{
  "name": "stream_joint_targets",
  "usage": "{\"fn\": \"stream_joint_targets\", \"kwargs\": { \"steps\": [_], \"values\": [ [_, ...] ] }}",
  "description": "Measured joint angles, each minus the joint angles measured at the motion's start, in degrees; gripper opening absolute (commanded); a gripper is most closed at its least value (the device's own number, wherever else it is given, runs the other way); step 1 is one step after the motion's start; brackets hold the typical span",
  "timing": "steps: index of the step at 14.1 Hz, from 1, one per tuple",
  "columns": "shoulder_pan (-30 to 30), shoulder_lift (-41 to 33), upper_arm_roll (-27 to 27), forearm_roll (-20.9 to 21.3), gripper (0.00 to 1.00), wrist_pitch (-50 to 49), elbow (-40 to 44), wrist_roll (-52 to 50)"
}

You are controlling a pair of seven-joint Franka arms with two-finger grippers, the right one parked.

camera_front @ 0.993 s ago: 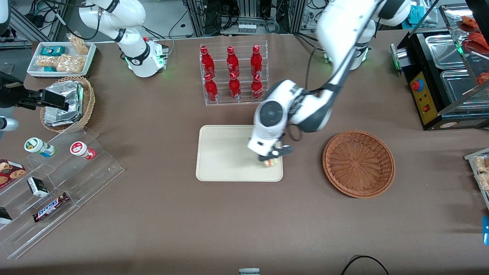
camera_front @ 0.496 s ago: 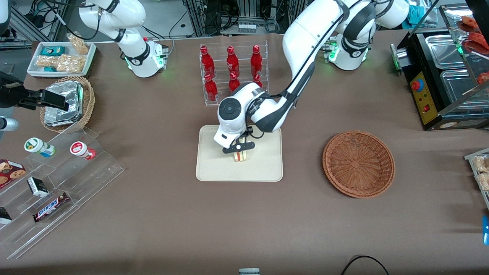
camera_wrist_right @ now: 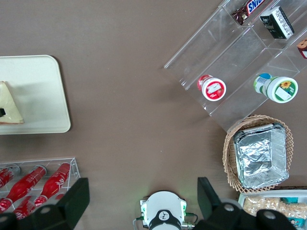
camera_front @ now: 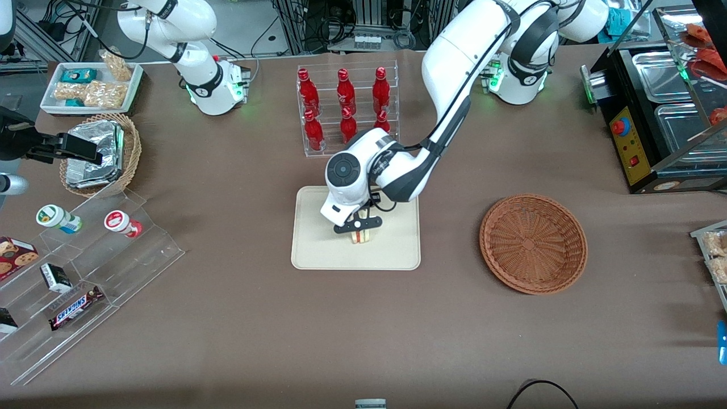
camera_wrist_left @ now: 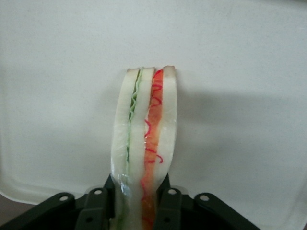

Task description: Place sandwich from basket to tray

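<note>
Your gripper [camera_front: 358, 229] sits over the tray [camera_front: 318, 250], fingers [camera_wrist_left: 168, 206] pinched narrow on the sandwich [camera_wrist_left: 144, 148] w/ both pads on its bread faces. Sandwich stands on edge at tray's middle; basket [camera_front: 533, 243] lies well apart from tray on the bench [camera_front: 363, 335], toward working arm's end.

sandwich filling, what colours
Green and orange-red layers between white bread on the sandwich, held in the gripper; clearest in the left wrist view.

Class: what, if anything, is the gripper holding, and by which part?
The gripper over the tray clamps the sandwich by its two bread faces, at one end.
</note>
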Motion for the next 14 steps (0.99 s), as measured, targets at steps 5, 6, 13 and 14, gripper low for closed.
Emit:
{"fn": "stream_joint_targets", "kwargs": {
  "steps": [5, 6, 13, 14],
  "values": [
    [0.56, -0.07, 0.49, 0.12, 1.0, -0.02, 0.72, 0.51],
    [0.57, -0.47, 1.04, 0.12, 1.0, -0.2, 1.25, 0.48],
    [12.68, -15.34, 3.5, 0.07, 1.0, -20.57, 2.86, 6.07],
    [15.55, -18.37, 3.58, 0.06, 1.0, -24.75, 2.35, 9.1]
  ]
}}
